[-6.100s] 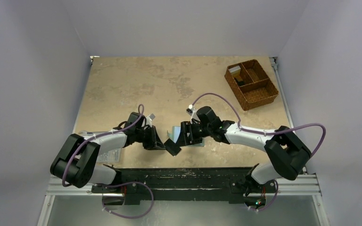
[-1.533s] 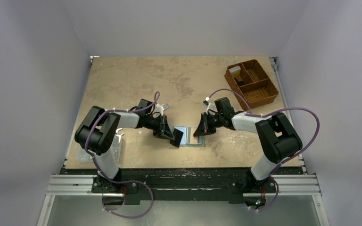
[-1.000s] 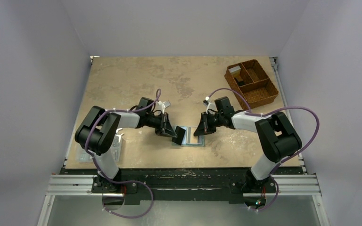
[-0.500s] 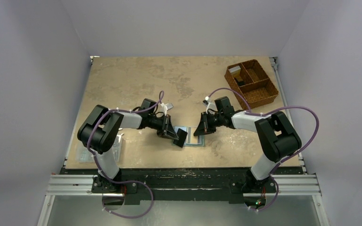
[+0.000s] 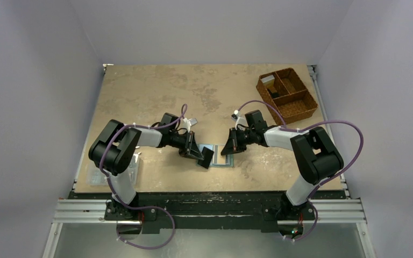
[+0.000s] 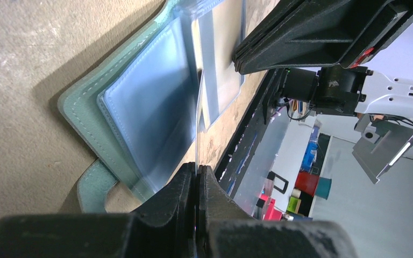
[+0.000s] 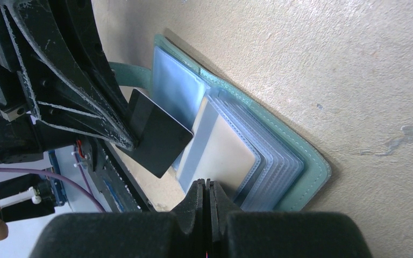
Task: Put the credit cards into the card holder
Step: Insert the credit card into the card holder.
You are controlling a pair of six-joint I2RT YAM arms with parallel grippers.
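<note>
The card holder (image 5: 221, 161) lies open on the table, teal with clear blue sleeves (image 7: 279, 172). One sleeve holds a cream card with a grey stripe (image 7: 223, 148). My left gripper (image 5: 198, 154) is shut on a black credit card (image 7: 158, 141), which hangs tilted over the holder's left page (image 6: 145, 107). In the left wrist view that card shows edge-on (image 6: 197, 137) between my closed tips (image 6: 197, 167). My right gripper (image 7: 205, 185) is shut with nothing seen between its jaws. Its tips are low over the near edge of the sleeves on the holder's right half (image 5: 227, 151).
A brown woven divided basket (image 5: 286, 95) stands at the back right with small items in it. A clear plastic box (image 5: 113, 173) sits by the left arm near the table's front edge. The two grippers are close together over the holder.
My left gripper has edged slightly right with the black card, closer over the holder. The right arm has moved across and down, and its gripper has shut.
</note>
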